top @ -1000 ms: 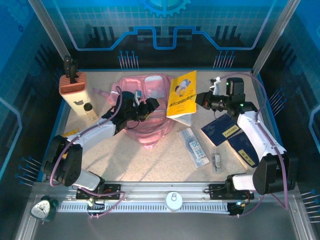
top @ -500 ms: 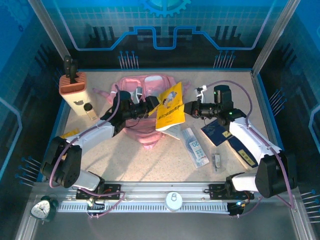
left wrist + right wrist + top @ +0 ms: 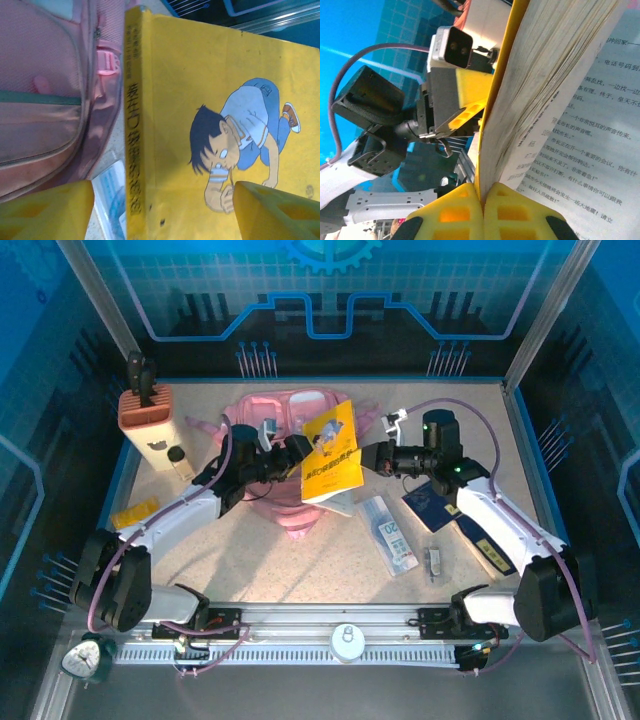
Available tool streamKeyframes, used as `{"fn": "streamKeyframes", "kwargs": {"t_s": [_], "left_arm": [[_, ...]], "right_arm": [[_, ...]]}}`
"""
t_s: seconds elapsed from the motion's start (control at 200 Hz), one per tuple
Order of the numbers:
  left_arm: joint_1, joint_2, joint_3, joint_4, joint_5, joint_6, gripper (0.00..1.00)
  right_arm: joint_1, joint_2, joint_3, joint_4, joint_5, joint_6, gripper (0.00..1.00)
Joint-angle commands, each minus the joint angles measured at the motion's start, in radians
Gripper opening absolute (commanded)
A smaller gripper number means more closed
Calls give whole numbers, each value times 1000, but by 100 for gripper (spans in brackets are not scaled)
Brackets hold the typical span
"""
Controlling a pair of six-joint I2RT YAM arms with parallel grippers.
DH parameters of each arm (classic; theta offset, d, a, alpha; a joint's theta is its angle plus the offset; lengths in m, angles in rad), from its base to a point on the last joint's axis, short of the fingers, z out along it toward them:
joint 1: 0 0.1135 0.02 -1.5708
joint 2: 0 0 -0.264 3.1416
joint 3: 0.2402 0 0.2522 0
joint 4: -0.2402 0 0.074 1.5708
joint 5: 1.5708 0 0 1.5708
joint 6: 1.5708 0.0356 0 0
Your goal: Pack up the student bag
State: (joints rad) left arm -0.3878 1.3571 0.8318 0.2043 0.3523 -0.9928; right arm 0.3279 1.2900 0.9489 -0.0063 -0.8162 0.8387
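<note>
The student bag (image 3: 285,420), a soft pink backpack, lies at the back middle of the table; its pink fabric and zip also show in the left wrist view (image 3: 50,100). A yellow book (image 3: 332,452) with a cartoon boy on its cover (image 3: 200,100) hangs tilted over the bag's right side. My right gripper (image 3: 368,456) is shut on the book's edge, fingers pressed together on cover and pages (image 3: 483,200). My left gripper (image 3: 296,452) is open close against the book's left side, its yellow fingers (image 3: 45,210) spread wide in front of the cover.
An orange-and-white pen holder (image 3: 146,410) and a small bottle (image 3: 178,462) stand at the back left. A yellow item (image 3: 135,512) lies at the left edge. To the right lie a clear packet (image 3: 390,532), blue booklets (image 3: 445,502) and a small clip (image 3: 432,562).
My right gripper has carried the yellow book a short way leftward, above the bag's right side, tilting it. My left gripper has barely moved.
</note>
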Motion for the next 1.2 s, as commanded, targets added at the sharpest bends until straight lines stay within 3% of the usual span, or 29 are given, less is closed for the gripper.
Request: {"fn": "streamKeyframes", "kwargs": {"t_s": [0.0, 0.425, 0.53, 0.59, 0.74, 0.825, 1.016, 1.111, 1.196], "left_arm": [[7, -6, -30, 132, 48, -69, 68], [11, -46, -19, 131, 39, -84, 17], [10, -52, -4, 136, 35, -95, 8], [11, -59, 5, 151, 30, -110, 5], [8, -76, 23, 220, 21, -156, 2], [-2, -76, 36, 265, 16, -179, 0], [-28, -64, 71, 265, -12, -173, 0], [-24, -50, 97, 280, -11, -175, 0], [-26, -44, 130, 270, -2, -177, 0]], "right_arm": [[12, 15, 25, 130, -35, 22, 0], [-16, 58, -39, 140, -23, -3, 3], [-16, 53, -38, 92, -6, -33, 19], [-21, 46, -41, 48, 7, -46, 33], [-30, 24, -63, -59, 87, -6, 69], [-27, 29, -64, -85, 108, 21, 84], [44, 53, -83, 41, 63, 92, 99], [61, 68, -47, -10, 92, 84, 100], [40, 65, -85, 46, 97, 128, 100]]}}
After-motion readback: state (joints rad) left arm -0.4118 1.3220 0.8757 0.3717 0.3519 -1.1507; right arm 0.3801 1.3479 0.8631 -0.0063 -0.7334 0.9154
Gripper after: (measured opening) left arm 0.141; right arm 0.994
